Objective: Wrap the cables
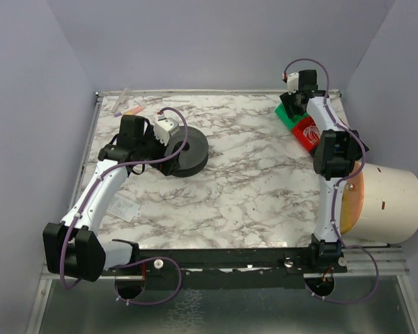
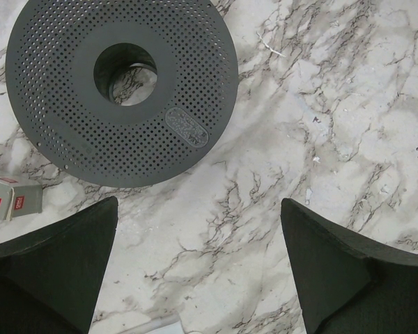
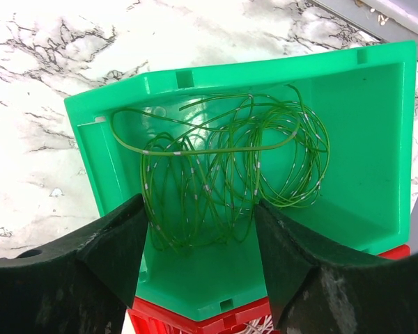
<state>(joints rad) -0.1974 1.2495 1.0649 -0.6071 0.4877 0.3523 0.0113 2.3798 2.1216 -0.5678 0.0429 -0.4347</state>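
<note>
In the top view, the left gripper (image 2: 198, 209) is nearest, at the left of the frame. It is spread wide and empty over bare worktop (image 2: 320, 139). In its own camera the black perforated spool (image 2: 181, 69) lies just beyond its fingers at upper left, not touched.

Farther off, in the upper right of the top view, the right arm reaches to a green bin (image 3: 362, 160) next to a red bin (image 3: 195, 323). The cables (image 3: 223, 167) lie inside the green bin as a loose tangle of thin green loops. A few whitish strands also show in the red bin at the bottom edge of the wrist view.

The right gripper (image 3: 200, 209) is lowered over the near side of the tangle. Its fingers are apart, one on each side of the lower loops, and not yet pinched on them.

The step in hand looks like picking a bundle out of the bin. The next move likely calls for closing gently on several strands at once, then lifting straight up so the loops clear the bin wall without snagging.
</note>
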